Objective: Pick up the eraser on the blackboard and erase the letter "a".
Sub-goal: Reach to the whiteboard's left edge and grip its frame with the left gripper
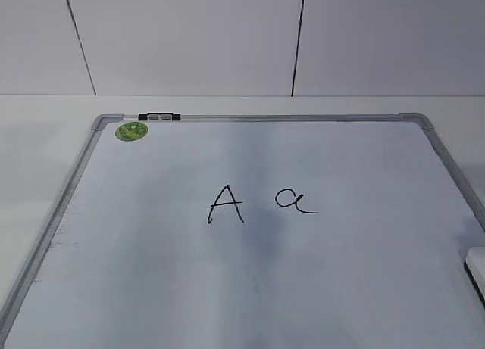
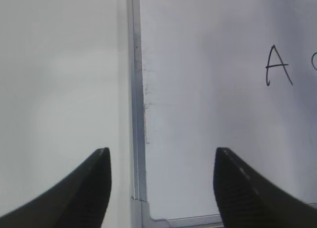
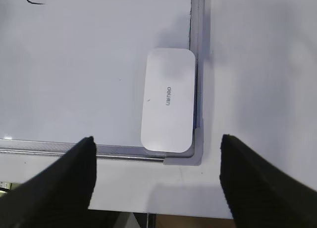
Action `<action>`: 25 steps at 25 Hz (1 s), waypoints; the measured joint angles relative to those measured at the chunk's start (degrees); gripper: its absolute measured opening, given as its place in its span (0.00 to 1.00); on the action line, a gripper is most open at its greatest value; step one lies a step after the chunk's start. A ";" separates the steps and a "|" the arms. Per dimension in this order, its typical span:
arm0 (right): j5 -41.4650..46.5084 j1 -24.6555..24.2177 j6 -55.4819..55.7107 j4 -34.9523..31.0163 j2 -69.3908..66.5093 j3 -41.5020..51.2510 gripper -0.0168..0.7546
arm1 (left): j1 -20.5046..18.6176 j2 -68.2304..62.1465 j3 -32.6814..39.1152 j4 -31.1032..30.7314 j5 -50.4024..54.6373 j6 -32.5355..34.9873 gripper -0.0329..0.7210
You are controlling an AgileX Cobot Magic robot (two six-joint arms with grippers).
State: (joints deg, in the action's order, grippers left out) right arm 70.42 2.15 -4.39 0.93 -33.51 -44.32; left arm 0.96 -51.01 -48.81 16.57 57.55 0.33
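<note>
Now the big blackboard (image 1: 151,273) lies flat on the desk (image 1: 38,137). Both pincers hang over it, spread wide apart and holding nothing: left pincer (image 2: 161,186), right pincer (image 3: 156,176). The eraser (image 3: 167,100) lies in the blackboard's near right corner, touching its frame. The letter "a" (image 1: 294,200) sits near the blackboard's middle.

A: Blackboard (image 1: 364,288) colour?
B: Pale grey-white w/ a darker smudge near centre; silver frame, grey corner caps.
A: Eraser (image 3: 167,100)?
B: White top, small grey marking, black edge underneath.
A: Lettering?
B: Letter "a" (image 1: 294,200) and capital A (image 1: 226,204), both thin black.
A: Magnet (image 1: 132,131)?
B: Green, light pattern.
A: Fingers (image 2: 84,193)?
B: Black, ribbed.
</note>
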 joint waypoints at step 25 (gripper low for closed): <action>-3.56 0.00 0.37 4.47 -15.20 -0.12 0.79 | 0.37 -39.90 -14.13 -0.08 -4.75 5.77 0.69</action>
State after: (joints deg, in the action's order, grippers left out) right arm 66.86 2.15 -4.02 5.39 -48.71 -44.44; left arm 1.33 -90.91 -62.94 16.48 52.81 6.10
